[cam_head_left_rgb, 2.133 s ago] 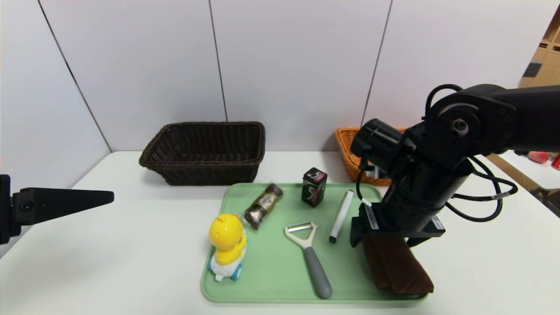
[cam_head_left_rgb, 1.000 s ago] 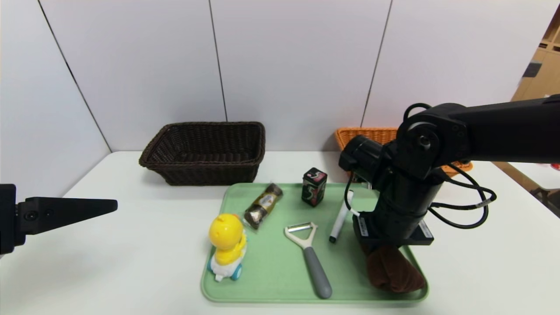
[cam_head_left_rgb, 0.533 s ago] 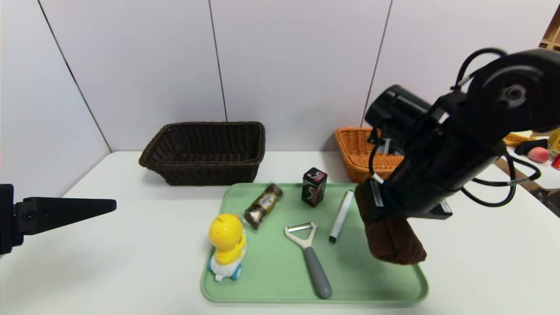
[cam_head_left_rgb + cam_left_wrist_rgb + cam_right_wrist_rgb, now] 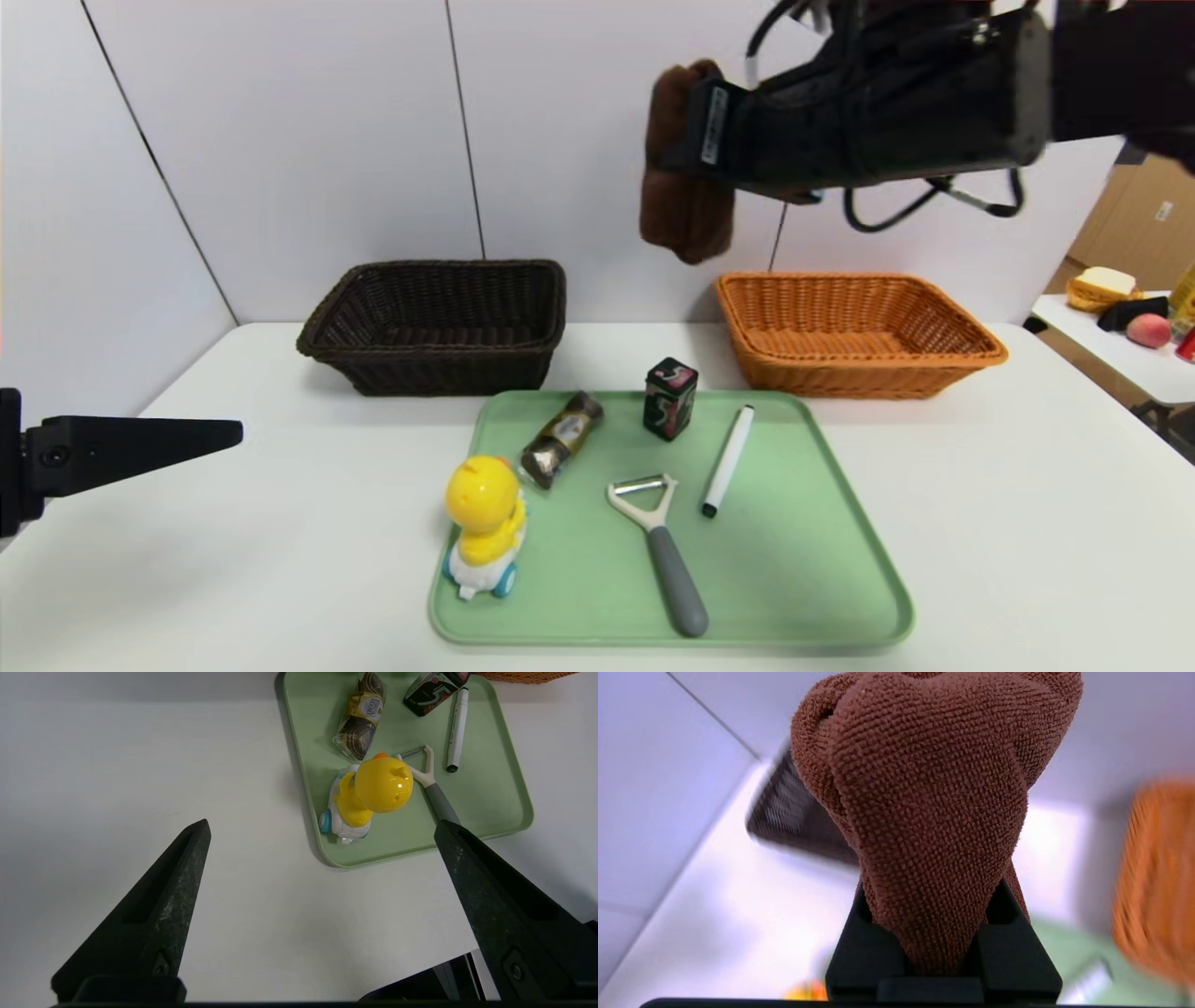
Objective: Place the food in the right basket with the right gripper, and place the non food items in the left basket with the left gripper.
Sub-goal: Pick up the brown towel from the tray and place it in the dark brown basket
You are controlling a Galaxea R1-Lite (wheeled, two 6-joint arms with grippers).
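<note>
My right gripper (image 4: 695, 140) is shut on a folded brown cloth (image 4: 683, 201) and holds it high in the air, above the gap between the two baskets; the cloth fills the right wrist view (image 4: 934, 812). The dark brown basket (image 4: 439, 322) stands at the back left, the orange basket (image 4: 854, 331) at the back right. On the green tray (image 4: 822, 579) lie a chocolate pack (image 4: 562, 439), a small dark box (image 4: 670, 399), a white marker (image 4: 728, 459), a peeler (image 4: 658, 546) and a yellow duck toy (image 4: 485, 523). My left gripper (image 4: 322, 830) is open over bare table left of the tray.
The white table (image 4: 1027, 523) has free room to the left and right of the tray. A side table at the far right edge carries bread and fruit (image 4: 1116, 299).
My right gripper closed on the brown cloth on the tray's right side, lifted it off the tray and swung it up and to the left, uncovering the orange basket. The left arm stayed put.
</note>
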